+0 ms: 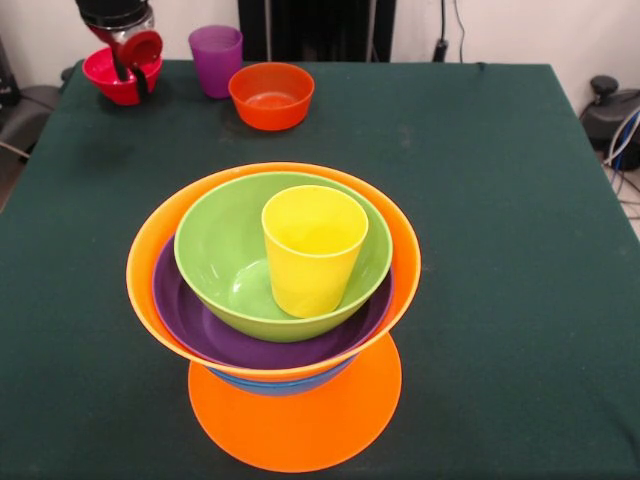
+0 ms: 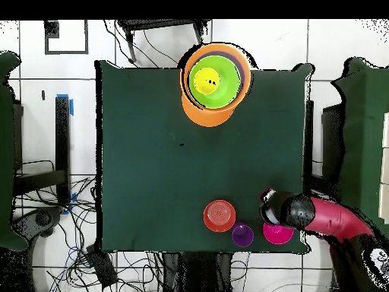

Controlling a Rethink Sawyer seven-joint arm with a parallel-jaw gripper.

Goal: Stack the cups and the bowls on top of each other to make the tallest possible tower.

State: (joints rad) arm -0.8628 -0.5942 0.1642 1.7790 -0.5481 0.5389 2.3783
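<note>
Yellow cup (image 1: pixel 313 248): upright in green bowl (image 1: pixel 228 255), atop tower (image 1: pixel 275 290).
Gripper (image 1: pixel 133 72): beside pink-red bowl (image 1: pixel 118 80), far corner; finger state unclear.
Purple cup (image 1: pixel 216 58): beside small orange-red bowl (image 1: pixel 271 95).

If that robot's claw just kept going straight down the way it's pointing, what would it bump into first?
Most likely the cloth-covered table. The gripper points down at the cloth just outside the pink-red bowl's rim, though depth is hard to judge. The purple cup stands off to one side.

A lab — cloth-covered table (image 1: pixel 500 200), tangled floor cables (image 2: pixel 76 228), pedestal-mounted robot arm (image 2: pixel 334 217).
</note>
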